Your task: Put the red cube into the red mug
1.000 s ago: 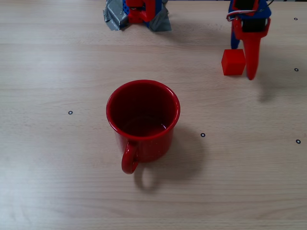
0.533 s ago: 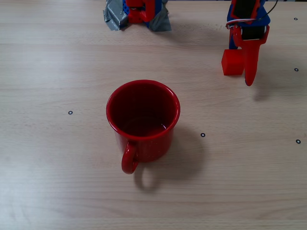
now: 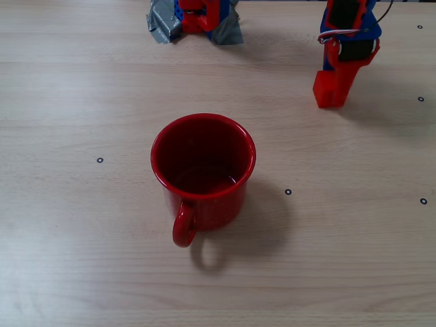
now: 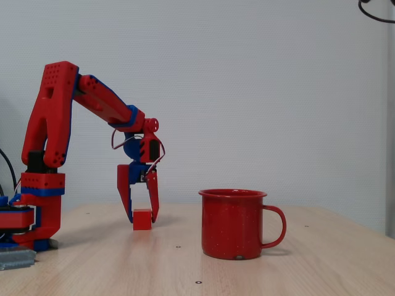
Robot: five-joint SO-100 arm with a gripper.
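Observation:
The red cube [image 3: 324, 92] rests on the wooden table at the far right of a fixed view, well beyond and to the right of the red mug [image 3: 208, 203]. My gripper [image 3: 334, 95] comes down on it from above, its red finger lying against the cube's right side. From the side, the cube [image 4: 142, 219] sits between the two fingers of the gripper [image 4: 141, 216], shut on it, with the cube's base on the table. The mug [image 4: 232, 225] stands upright and empty to the right, its handle pointing away from the arm.
The arm's base [image 3: 196, 19], taped down with grey tape, stands at the table's far edge, and at the left in the side view [image 4: 34, 216]. Small black dot marks [image 3: 287, 192] are scattered over the wood. A dark cable [image 4: 376, 12] hangs at the top right.
The long red finger has swung in from beside the cube until it lies against it. The cube and mug have stayed in place.

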